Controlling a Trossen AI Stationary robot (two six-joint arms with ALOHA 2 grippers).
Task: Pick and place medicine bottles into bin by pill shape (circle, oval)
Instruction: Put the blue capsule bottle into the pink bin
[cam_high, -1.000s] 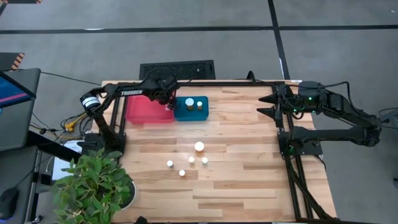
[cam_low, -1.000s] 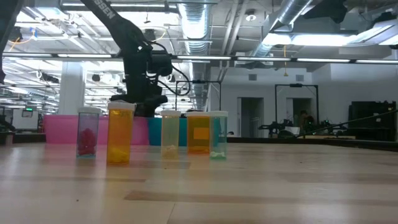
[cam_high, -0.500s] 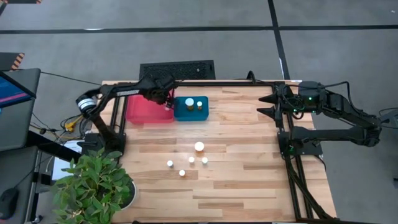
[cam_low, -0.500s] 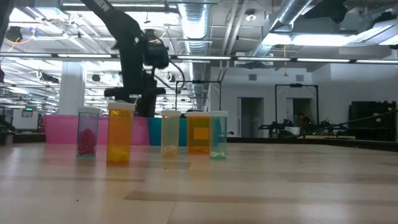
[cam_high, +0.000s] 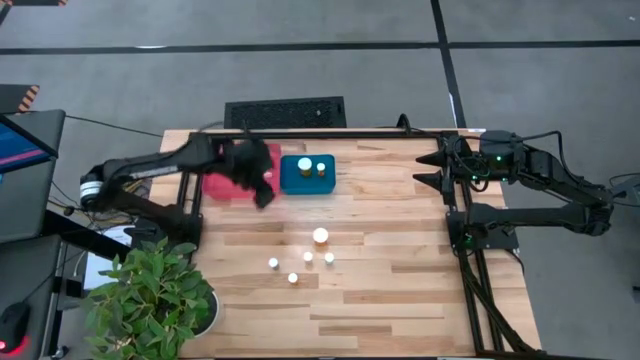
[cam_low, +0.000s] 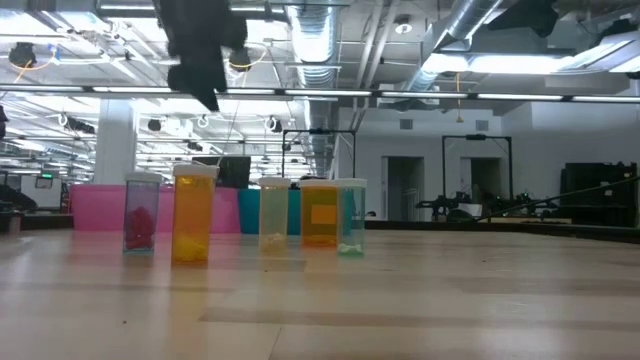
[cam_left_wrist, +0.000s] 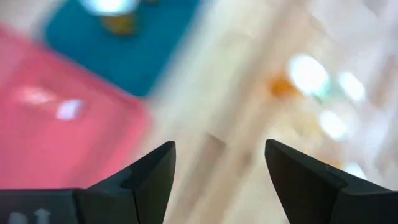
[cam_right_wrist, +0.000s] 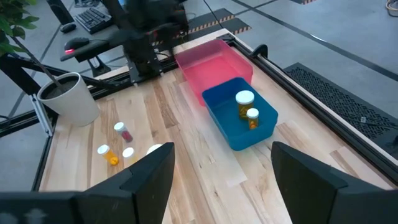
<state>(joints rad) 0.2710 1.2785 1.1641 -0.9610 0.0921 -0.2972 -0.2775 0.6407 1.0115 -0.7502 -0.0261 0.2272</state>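
Note:
Five small white-capped medicine bottles stand upright on their bases mid-table: a wider orange one (cam_high: 320, 236) and four smaller ones (cam_high: 307, 257) (cam_high: 329, 258) (cam_high: 273, 263) (cam_high: 293, 278). In the low view they show as a row (cam_low: 194, 212). Two more bottles (cam_high: 305, 164) (cam_high: 322, 168) stand in the blue bin (cam_high: 306, 180). The pink bin (cam_high: 225, 180) is beside it. My left gripper (cam_high: 263, 192) is open and empty, high above the table by the pink bin's near right corner; its blurred wrist view (cam_left_wrist: 217, 146) shows both bins. My right gripper (cam_high: 432, 170) is open and empty at the far right.
A potted plant (cam_high: 150, 295) stands at the table's near left corner. A dark mat (cam_high: 285, 112) lies beyond the far edge. The right arm's base and frame (cam_high: 470, 240) take up the right side. Bare wood lies between the bins and the bottles.
My left gripper has risen from over the pink bin's right end, up above the bottles in the low view, and come a little toward the table's near edge. The arm has swung out to the left. The bottles have kept still.

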